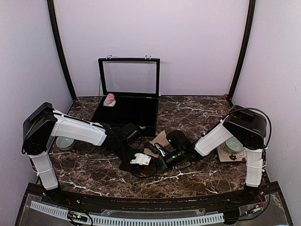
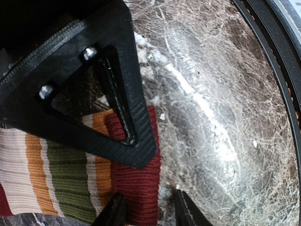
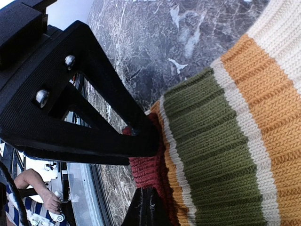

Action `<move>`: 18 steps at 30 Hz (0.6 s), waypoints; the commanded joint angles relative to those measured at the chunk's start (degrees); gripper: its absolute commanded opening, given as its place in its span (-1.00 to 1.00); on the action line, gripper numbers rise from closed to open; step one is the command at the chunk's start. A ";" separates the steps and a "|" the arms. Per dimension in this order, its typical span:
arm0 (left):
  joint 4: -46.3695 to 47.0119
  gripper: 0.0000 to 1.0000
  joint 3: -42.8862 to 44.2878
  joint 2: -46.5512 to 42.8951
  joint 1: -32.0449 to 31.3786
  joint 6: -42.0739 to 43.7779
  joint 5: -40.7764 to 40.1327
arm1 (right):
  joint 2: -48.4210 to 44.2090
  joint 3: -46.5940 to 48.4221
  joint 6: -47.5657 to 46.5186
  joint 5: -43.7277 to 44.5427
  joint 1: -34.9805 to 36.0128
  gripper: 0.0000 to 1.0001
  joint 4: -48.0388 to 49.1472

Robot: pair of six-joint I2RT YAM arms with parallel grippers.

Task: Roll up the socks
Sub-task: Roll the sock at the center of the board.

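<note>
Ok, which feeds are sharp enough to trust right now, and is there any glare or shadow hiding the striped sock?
Top external: even light, but both arms crowd over the striped sock. Left wrist: sock reasonably sharp, pale glare on the marble table, near finger soft. Right wrist: knit crisp, black finger blocks the left side.

lab test booth, marble table
</note>
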 commanded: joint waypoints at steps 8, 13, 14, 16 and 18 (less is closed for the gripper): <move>-1.69 -0.85 2.39 4.09 -0.25 -0.32 -3.65 | 2.21 -4.47 -0.70 6.82 -0.94 -1.00 -14.31; -5.35 -1.00 3.16 6.06 0.33 -0.60 -2.58 | -0.44 -4.44 -1.50 8.41 -0.96 -0.70 -14.91; -6.46 -1.00 3.53 6.41 0.59 -0.60 -1.73 | -1.05 -4.36 -1.65 9.01 -0.96 -0.66 -14.98; -9.19 -1.00 4.74 7.52 1.48 -0.94 0.30 | -2.48 -4.55 -1.96 10.34 -0.96 -0.59 -14.69; -12.58 -1.00 6.40 9.12 2.60 -1.62 3.89 | -4.46 -5.30 -2.18 12.38 -0.96 -0.40 -13.68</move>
